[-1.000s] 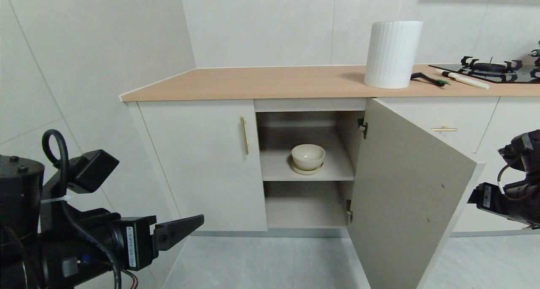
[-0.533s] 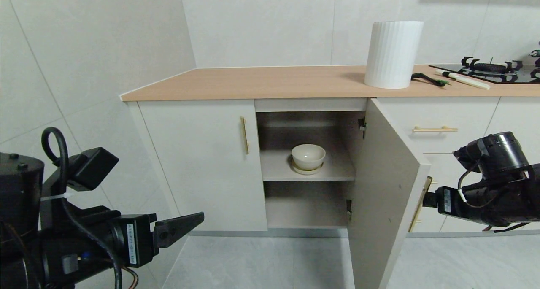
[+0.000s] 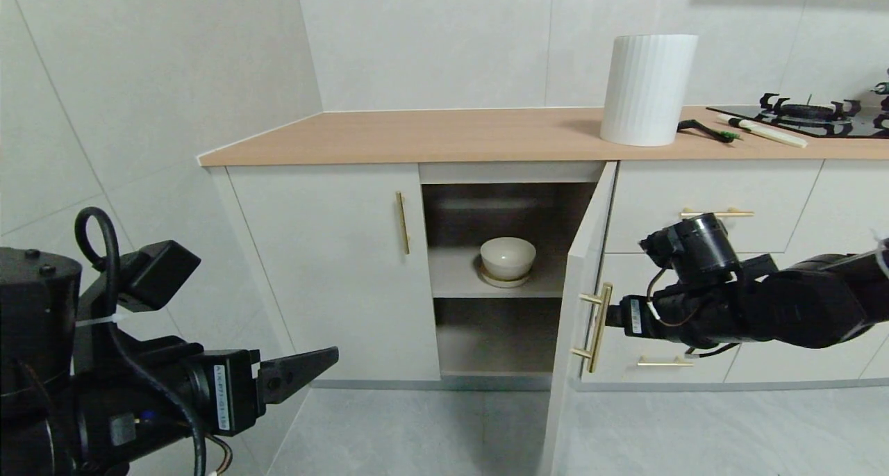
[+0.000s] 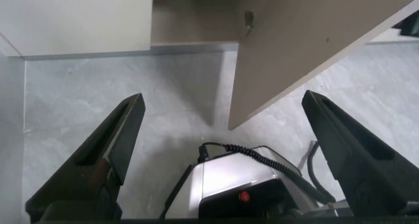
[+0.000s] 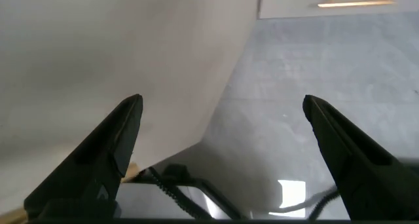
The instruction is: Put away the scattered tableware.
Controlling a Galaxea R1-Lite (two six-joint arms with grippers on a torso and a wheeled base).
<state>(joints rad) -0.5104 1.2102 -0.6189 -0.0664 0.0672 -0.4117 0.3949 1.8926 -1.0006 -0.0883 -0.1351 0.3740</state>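
Counter (image 3: 430, 137): we see a tall white jar (image 3: 647, 90) standing on it.
Beside the jar: a black tool (image 3: 701, 129), then a long pale stick (image 3: 762, 130).
Stove (image 3: 806, 111): at the counter's right end.

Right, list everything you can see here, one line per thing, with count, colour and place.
round cream ceramic bowl: one, cream, on a saucer on the open cabinet's upper shelf
flat beige saucer: one, beige, under the bowl
pale grey cabinet door with gold bar handle: one, grey, partly open, right of the bowl
tall ribbed white cylinder: one, white, on the wooden countertop
black gas hob: one, black, countertop's right end
left gripper: one, black, open, low above the floor
right gripper: one, black, open, by the door's handle
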